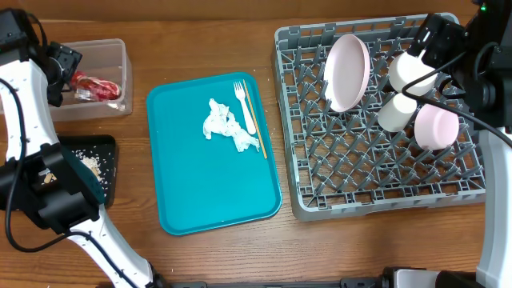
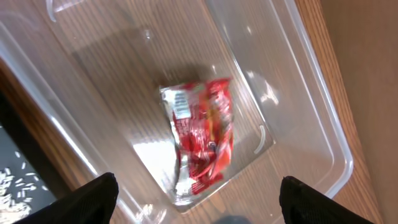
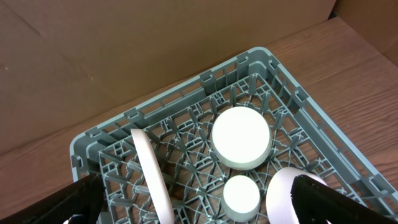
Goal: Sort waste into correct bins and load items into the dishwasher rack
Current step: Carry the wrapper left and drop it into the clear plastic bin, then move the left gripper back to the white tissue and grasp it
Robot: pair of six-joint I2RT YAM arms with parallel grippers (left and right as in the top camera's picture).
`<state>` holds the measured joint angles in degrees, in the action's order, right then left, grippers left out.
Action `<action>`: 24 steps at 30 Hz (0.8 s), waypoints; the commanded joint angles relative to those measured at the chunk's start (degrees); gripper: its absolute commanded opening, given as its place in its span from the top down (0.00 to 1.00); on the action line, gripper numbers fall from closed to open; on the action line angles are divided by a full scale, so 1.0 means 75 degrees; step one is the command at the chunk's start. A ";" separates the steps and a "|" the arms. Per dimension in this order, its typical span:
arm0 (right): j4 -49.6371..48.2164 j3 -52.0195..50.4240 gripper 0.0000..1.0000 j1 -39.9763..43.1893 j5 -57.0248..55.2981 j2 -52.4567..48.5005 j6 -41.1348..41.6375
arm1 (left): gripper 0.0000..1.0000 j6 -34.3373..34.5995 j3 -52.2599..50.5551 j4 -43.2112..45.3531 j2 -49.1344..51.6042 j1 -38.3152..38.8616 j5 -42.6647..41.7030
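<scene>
A red-and-silver wrapper [image 2: 202, 140] lies on the floor of the clear tub [image 2: 311, 93], loose. My left gripper [image 2: 200, 196] hangs open above it, its fingers wide apart and holding nothing. In the overhead view the left gripper [image 1: 66, 70] is over the tub's [image 1: 96, 44] left side, with the wrapper [image 1: 94, 88] inside. A crumpled napkin [image 1: 224, 124], white fork [image 1: 242, 104] and thin stick [image 1: 256, 120] lie on the teal tray [image 1: 208, 188]. My right gripper [image 3: 199, 199] is open and empty above the rack [image 3: 298, 99], over the plate [image 3: 152, 180], a bowl [image 3: 241, 137] and the cup [image 3: 241, 196].
The black tray [image 1: 108, 172] at the left holds rice scraps [image 1: 88, 164], partly under my left arm. The grey rack [image 1: 376, 210] fills the right side, with the plate [image 1: 348, 72] upright and a second bowl [image 1: 436, 126] near its right wall.
</scene>
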<state>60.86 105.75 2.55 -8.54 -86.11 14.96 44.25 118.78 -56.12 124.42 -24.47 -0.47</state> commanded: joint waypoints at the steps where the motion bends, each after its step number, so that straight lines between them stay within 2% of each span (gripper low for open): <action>1: -0.0038 0.0102 0.00 0.0029 -0.0058 0.0020 0.0000 | 0.14 -0.0335 0.0338 -0.0201 -0.0460 -0.0032 -0.0472; 6: -0.0038 0.0102 0.00 0.0026 -0.0058 0.0020 0.0000 | 0.19 -0.0507 0.0600 -0.0886 -0.1437 0.0452 -0.2267; 9: -0.0038 0.0102 0.00 0.0026 -0.0058 0.0020 0.0000 | 0.18 -0.0717 0.0597 -0.1568 -0.1702 0.1148 -0.2378; 11: -0.0038 0.0102 0.00 0.0026 -0.0061 0.0020 0.0000 | 0.12 -0.0714 0.0589 -0.2168 -0.1693 0.1778 -0.2174; 12: -0.0038 0.0102 0.00 0.0026 -0.0058 0.0020 0.0000 | 0.03 -0.0632 0.0478 -0.2582 -0.1591 0.2378 -0.1909; 14: -0.0038 0.0102 0.00 0.0026 -0.0058 0.0020 0.0000 | 0.00 -0.0227 0.0236 -0.2830 -0.1422 0.3028 -0.1673; 18: -0.0038 0.0102 0.00 0.0029 -0.0058 0.0020 0.0000 | 0.00 0.1411 -0.0635 -0.2454 -0.0717 0.4470 -0.1443; 22: -0.0038 0.0102 0.00 0.0026 -0.0058 0.0020 0.0000 | 0.00 0.1521 -0.0854 -0.1865 -0.0163 0.4881 -0.1250; 24: -0.0038 0.0102 0.00 0.0029 -0.0058 0.0020 0.0000 | 0.00 0.1139 -0.0854 -0.1591 0.0122 0.4943 -0.1192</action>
<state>60.88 105.75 2.52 -8.56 -86.11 14.98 52.21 112.86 -69.87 122.28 12.10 -12.05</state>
